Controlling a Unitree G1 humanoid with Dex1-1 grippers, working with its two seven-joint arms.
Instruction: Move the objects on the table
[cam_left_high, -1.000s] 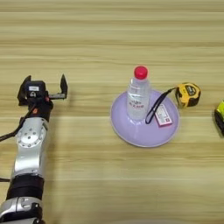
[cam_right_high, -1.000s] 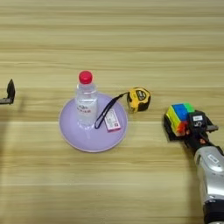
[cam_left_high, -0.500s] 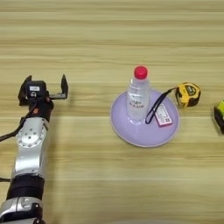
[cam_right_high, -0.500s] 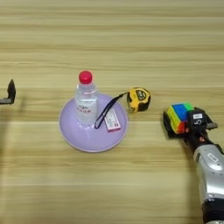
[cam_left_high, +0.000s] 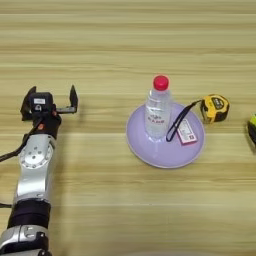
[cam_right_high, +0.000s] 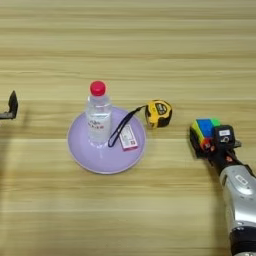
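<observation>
The right pincer (cam_right_high: 204, 138) grips the puzzle cube (cam_right_high: 204, 133), right of the purple plate (cam_right_high: 82, 157); it should lift vertically. The left pincer (cam_left_high: 50, 102) rests open.

My left gripper (cam_left_high: 50, 100) rests at far left, jaws spread wide. My right gripper (cam_right_high: 204, 141) sits at right, jaws closed on the cube (cam_right_high: 203, 132).

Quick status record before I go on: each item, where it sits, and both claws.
bottle: upright on the purple plate, red cap on
tape measure: on the table just right of the plate; its strap and tag lie on the plate
cube: right of the tape measure, at the right claw
left claw: open, on the left, holding nothing
right claw: at the cube; grip unclear
</observation>
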